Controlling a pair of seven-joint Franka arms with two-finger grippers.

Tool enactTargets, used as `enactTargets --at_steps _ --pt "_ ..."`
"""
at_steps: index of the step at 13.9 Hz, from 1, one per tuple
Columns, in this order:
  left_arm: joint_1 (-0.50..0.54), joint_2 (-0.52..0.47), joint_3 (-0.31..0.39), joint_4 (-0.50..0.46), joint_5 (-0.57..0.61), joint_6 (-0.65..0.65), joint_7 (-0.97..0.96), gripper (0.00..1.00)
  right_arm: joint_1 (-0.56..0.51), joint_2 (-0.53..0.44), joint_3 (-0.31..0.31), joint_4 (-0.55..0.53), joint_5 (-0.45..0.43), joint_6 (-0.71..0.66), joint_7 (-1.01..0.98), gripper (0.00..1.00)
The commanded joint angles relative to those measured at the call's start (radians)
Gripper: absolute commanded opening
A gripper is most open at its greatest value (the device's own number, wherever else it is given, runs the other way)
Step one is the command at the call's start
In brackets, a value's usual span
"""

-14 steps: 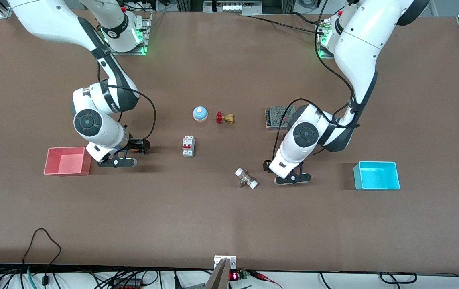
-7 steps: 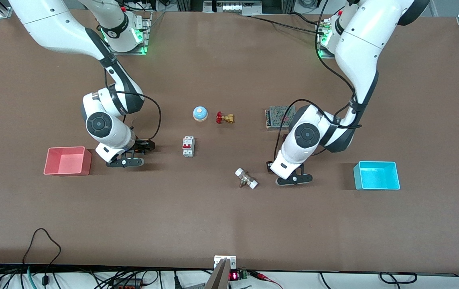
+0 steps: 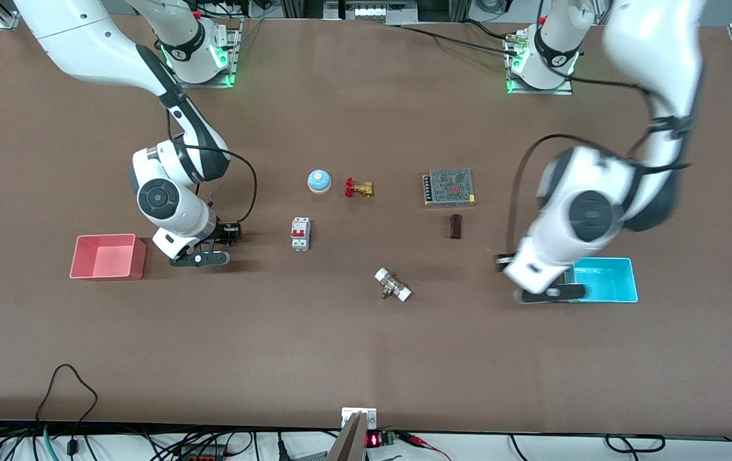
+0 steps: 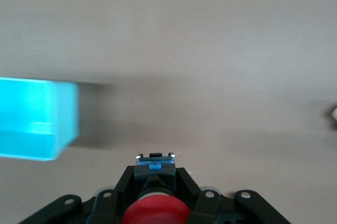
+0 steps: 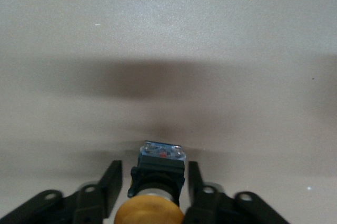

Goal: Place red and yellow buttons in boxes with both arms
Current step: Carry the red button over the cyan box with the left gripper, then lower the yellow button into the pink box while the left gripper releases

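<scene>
My left gripper (image 3: 504,261) is shut on the red button (image 4: 155,211), gripping its black base, and holds it above the table just beside the cyan box (image 3: 599,299), on the side toward the table's middle. The cyan box also shows in the left wrist view (image 4: 31,119). My right gripper (image 3: 233,234) is low at the table, a little toward the middle from the pink-red box (image 3: 107,276). In the right wrist view its fingers (image 5: 112,182) stand open on either side of the yellow button (image 5: 158,169), with small gaps showing. Neither button shows in the front view.
A white circuit breaker (image 3: 300,234), a blue dome (image 3: 318,181), a brass valve with a red handle (image 3: 358,188), a mesh-topped power supply (image 3: 449,186), a small dark block (image 3: 455,226) and a white-ended fitting (image 3: 393,285) lie across the table's middle.
My left arm has swung with the red button from the table's middle toward the cyan box, uncovering the dark block. My right gripper lowered toward the table.
</scene>
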Motion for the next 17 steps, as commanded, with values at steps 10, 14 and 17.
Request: enactTargets --at_steps 10,14,17 --pt "0.296 0.102 -0.012 -0.111 0.102 0.228 0.325 0.15 -0.032 -0.07 0.012 0.092 -0.002 -0.169 -0.019 0.0" --pt "0.322 0.102 -0.012 -0.212 0.102 0.377 0.325 0.15 -0.109 -0.163 -0.02 0.152 0.076 -0.272 -0.21 0.0" --pt "0.334 0.115 -0.012 -0.249 0.102 0.443 0.325 0.15 -0.119 -0.17 -0.122 0.217 0.099 -0.35 -0.318 0.0"
